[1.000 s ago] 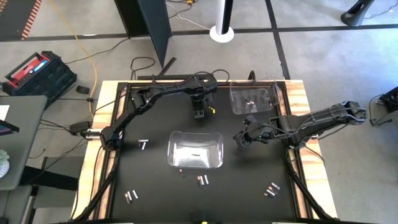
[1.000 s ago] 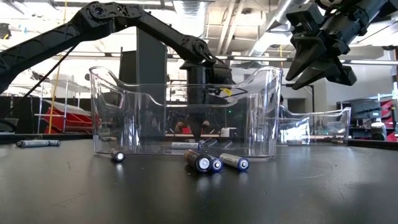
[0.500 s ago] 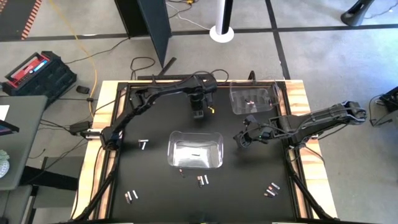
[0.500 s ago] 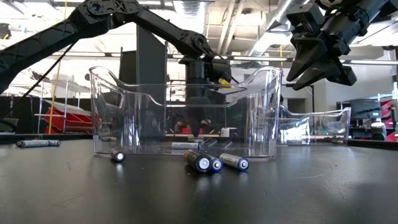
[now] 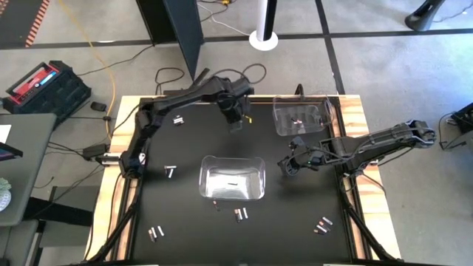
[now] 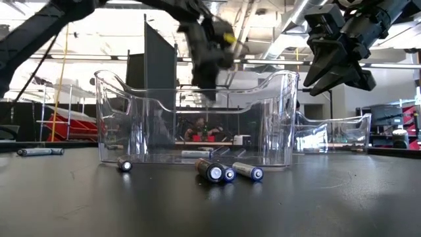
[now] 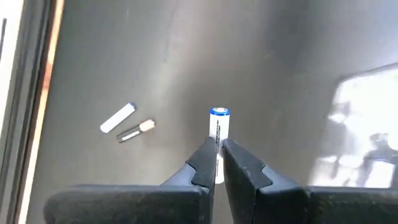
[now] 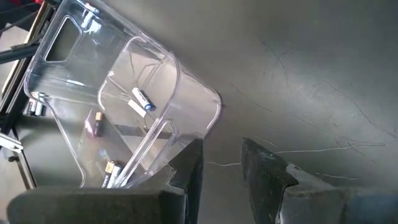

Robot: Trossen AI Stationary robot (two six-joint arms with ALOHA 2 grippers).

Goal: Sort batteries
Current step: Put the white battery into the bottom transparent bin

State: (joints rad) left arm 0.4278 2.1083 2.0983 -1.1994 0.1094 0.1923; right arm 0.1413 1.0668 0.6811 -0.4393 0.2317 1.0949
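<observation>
My left gripper (image 7: 217,147) hangs above the table's far middle (image 5: 236,124) and is shut on a silvery-white battery (image 7: 219,124) with a blue end. Two loose batteries, one silvery-white (image 7: 118,118) and one dark (image 7: 137,130), lie flat on the black mat below it (image 5: 177,118). My right gripper (image 8: 217,160) is open and hovers right of the centre bin (image 5: 288,164), touching nothing. The centre clear bin (image 5: 233,177) holds one battery. The far-right bin (image 5: 301,117) holds a white battery (image 8: 140,98) and dark ones (image 8: 93,122). My left gripper pinches the silvery-white battery between its two fingers, at the end away from the blue cap (image 7: 217,138). The battery lies along the fingers and sticks out past their tips, blue end (image 7: 219,112) foremost. It is lifted clear of the mat.
More batteries lie scattered on the mat: left of the centre bin (image 5: 170,171), in front of it (image 5: 240,214) (image 6: 227,172), near right (image 5: 323,224) and near left (image 5: 155,233). A wooden frame (image 5: 355,118) borders the mat. Open mat lies between the two bins.
My left gripper has risen from table height behind the centre bin to above its rim and drifted toward the far edge. The arm has swung back, uncovering two batteries at the far left. My right gripper has kept still.
</observation>
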